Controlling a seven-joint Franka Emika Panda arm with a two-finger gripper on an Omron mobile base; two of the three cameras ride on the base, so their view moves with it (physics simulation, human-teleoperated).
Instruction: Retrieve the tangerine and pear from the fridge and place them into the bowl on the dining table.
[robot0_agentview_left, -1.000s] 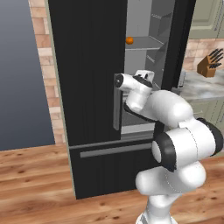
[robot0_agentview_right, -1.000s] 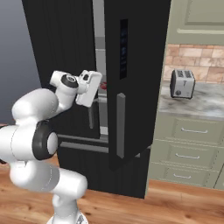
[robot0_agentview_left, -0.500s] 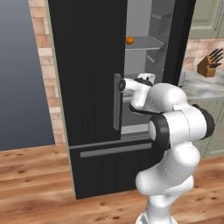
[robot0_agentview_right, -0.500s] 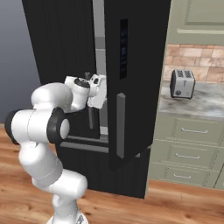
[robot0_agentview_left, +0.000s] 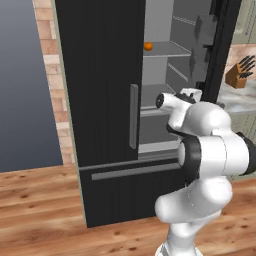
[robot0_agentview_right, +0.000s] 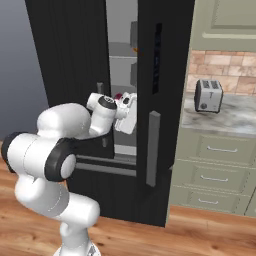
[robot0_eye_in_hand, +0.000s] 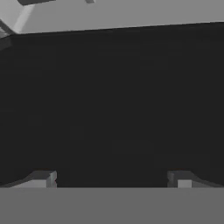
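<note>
No text, label, brand, number or sign can be read in any of the views. The fridge (robot0_agentview_left: 105, 100) shows black door fronts, the right one with a dark display panel whose faint marks are too blurred to read, and the toaster (robot0_agentview_right: 208, 95) carries no legible marking.

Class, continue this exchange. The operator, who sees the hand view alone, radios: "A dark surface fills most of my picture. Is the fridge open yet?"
Observer: Yes. The fridge has its right door swung open; the left door is shut.
Operator: Where is the tangerine?
Observer: The tangerine sits on an upper shelf, higher than the gripper.
Operator: And the pear?
Observer: In the right base view a small dark red thing, probably the pear, shows on a lower shelf, close by the robot's hand.
</note>
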